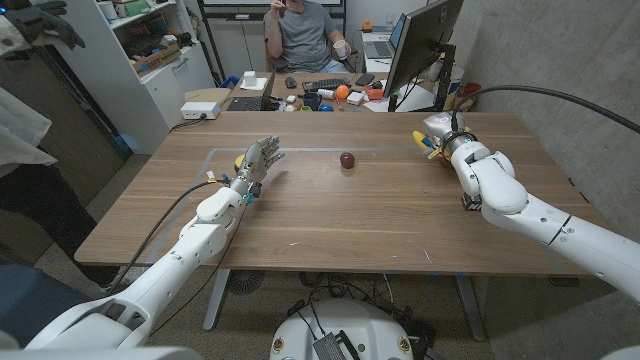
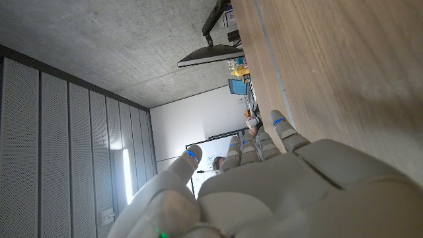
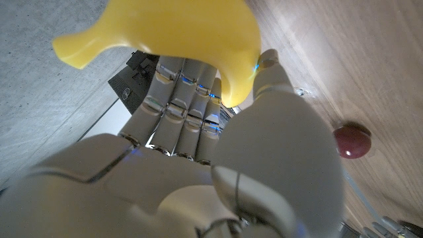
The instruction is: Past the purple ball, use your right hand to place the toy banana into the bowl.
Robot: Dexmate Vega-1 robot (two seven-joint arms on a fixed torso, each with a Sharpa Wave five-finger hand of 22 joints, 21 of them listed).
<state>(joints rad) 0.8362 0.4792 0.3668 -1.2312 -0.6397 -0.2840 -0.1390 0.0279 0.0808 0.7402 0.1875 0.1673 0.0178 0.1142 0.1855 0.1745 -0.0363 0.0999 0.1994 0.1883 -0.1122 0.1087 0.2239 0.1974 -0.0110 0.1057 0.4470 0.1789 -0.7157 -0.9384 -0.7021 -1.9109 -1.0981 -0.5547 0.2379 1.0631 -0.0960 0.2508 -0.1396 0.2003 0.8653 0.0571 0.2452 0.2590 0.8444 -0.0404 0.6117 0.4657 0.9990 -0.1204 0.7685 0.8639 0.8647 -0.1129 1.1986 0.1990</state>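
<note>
1. The left hand (image 1: 258,163) stands idle near the table's (image 1: 380,215) left side, fingers apart and holding nothing, out of the way.
2. Mid-table sits the dark purple ball (image 1: 347,160).
3. Farther right, the right hand (image 1: 437,136) grips the toy banana (image 3: 165,33), lifted for carrying; I can't spot a bowl.

The toy banana (image 3: 172,39) is plain yellow, the ball (image 1: 347,159) dark reddish-purple, the desk (image 1: 330,215) brown wood grain, and each robot hand (image 1: 258,163) pale grey-white with blue lights.
</note>
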